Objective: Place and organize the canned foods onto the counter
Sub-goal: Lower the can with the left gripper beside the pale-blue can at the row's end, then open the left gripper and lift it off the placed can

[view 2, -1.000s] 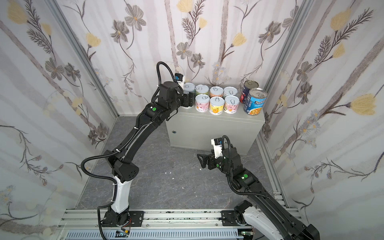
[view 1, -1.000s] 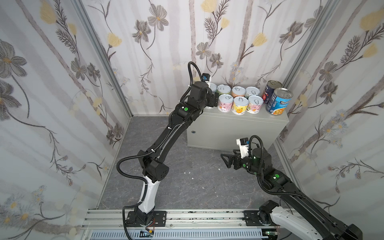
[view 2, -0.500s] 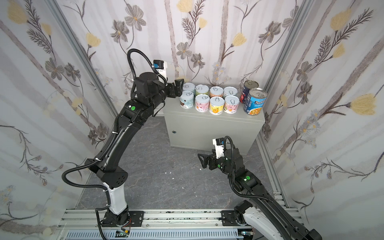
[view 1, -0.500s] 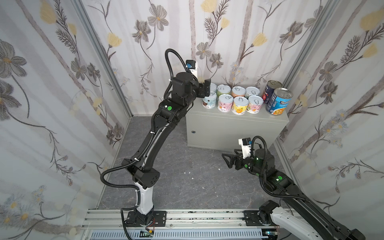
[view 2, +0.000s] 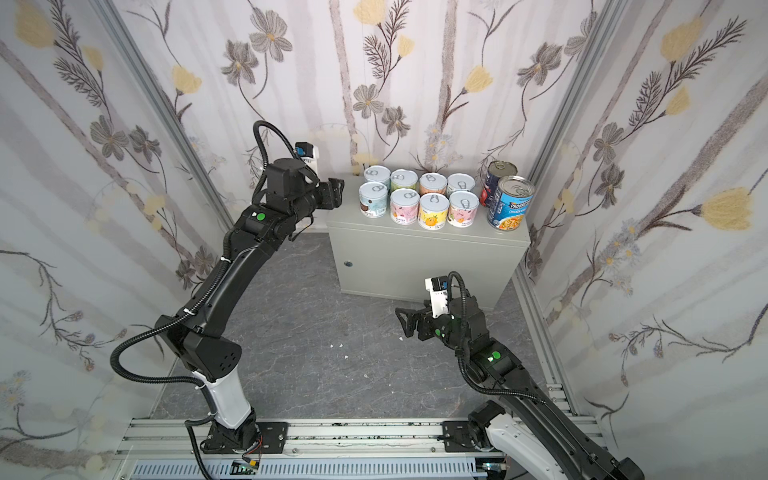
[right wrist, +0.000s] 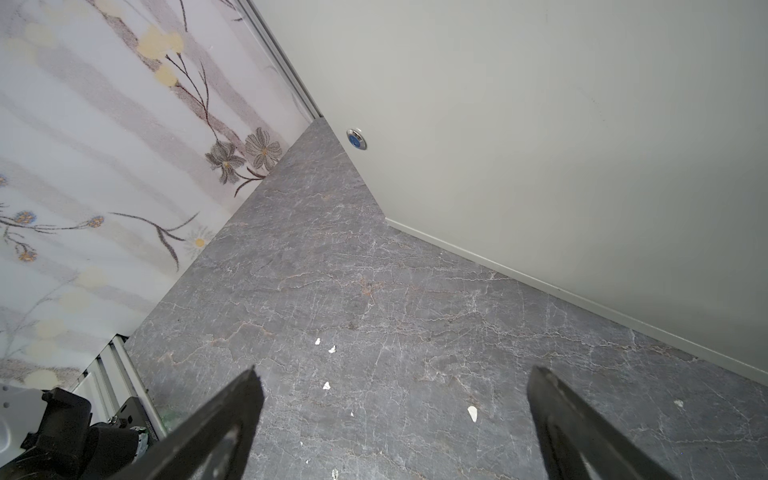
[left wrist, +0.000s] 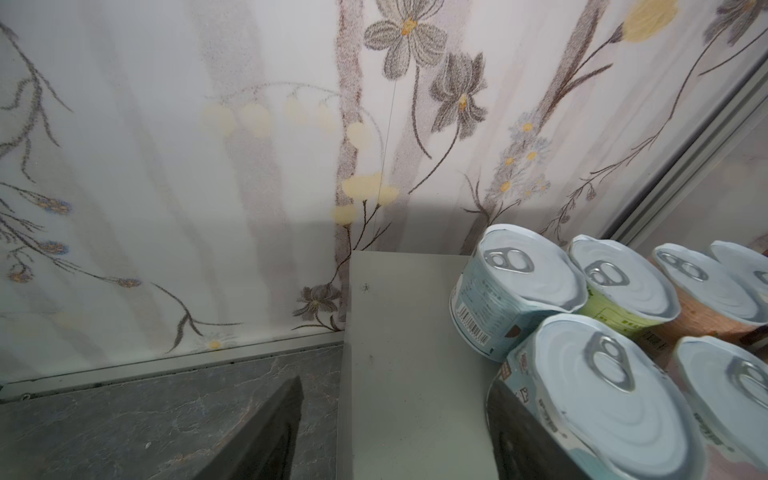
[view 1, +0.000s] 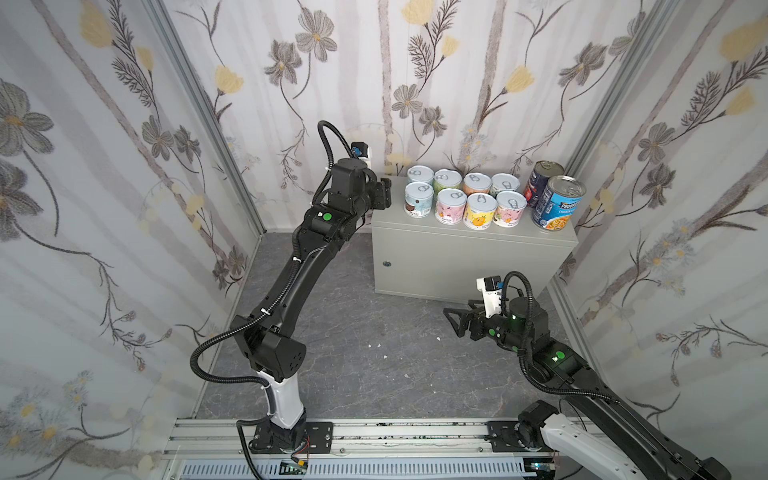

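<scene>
Left claw (view 1: 385,194), spread and empty, hangs at the counter (view 1: 457,257) top's left end; ten upright cans (view 1: 480,210) stand just right of it, upper middle; right claw (view 1: 455,322), also spread, sits lower right, farther off.

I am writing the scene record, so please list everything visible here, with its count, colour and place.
short cans: eight, pastel labels, two rows of four on the counter top
tall cans: two, one blue, one navy-and-red, at the counter's right end
counter: one, light grey, against the back wall
floor: dark grey marbled
white scraps: a few, on the floor
left gripper: black, open, empty, beside the counter's left end
right gripper: black, open, empty, low over the floor
</scene>
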You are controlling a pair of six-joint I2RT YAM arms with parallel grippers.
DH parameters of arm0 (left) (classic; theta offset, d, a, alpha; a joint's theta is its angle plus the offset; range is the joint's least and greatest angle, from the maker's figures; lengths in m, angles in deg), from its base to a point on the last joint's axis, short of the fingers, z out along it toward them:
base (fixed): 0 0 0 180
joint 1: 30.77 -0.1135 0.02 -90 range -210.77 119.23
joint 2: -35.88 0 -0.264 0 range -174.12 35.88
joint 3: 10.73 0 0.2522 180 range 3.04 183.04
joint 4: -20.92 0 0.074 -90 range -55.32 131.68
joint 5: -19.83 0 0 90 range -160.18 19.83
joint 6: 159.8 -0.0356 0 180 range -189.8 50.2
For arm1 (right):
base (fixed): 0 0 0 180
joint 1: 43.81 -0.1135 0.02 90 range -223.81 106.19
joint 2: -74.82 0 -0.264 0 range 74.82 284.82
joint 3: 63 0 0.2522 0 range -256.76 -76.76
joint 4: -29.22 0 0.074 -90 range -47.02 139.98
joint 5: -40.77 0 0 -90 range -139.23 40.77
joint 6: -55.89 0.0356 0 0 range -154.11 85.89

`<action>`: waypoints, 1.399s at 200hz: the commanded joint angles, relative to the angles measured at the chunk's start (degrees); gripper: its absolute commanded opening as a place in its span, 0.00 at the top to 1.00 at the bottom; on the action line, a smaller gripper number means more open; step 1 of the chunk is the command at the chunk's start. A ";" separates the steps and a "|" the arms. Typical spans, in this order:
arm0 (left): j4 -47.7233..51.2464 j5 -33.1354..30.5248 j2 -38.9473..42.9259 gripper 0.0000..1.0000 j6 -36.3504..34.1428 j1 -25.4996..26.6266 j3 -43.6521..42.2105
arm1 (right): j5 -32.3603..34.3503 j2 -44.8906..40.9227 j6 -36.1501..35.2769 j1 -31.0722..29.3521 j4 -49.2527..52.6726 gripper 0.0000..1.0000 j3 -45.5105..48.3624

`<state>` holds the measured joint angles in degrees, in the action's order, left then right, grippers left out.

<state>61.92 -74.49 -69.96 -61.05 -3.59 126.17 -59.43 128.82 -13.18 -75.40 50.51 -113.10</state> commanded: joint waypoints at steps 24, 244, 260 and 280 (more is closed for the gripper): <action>-1.40 1.04 -2.98 0.32 -0.88 -0.20 0.44 | -0.70 0.08 0.16 -0.05 -1.47 0.00 0.60; -1.41 0.39 -4.43 0.31 -0.74 2.62 1.39 | 2.54 -2.28 -0.36 0.04 -1.27 0.00 1.66; -1.40 -0.31 -2.42 0.30 -0.97 2.62 0.29 | 4.92 -3.76 -0.54 0.00 -1.13 0.00 1.61; -1.47 -1.33 0.92 0.27 -1.25 2.62 -1.71 | 8.55 -6.50 -0.77 0.00 -1.29 0.00 2.06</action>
<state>61.92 -73.75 -72.21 -61.79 -0.99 126.08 -56.10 124.58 -13.20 -75.36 50.59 -111.05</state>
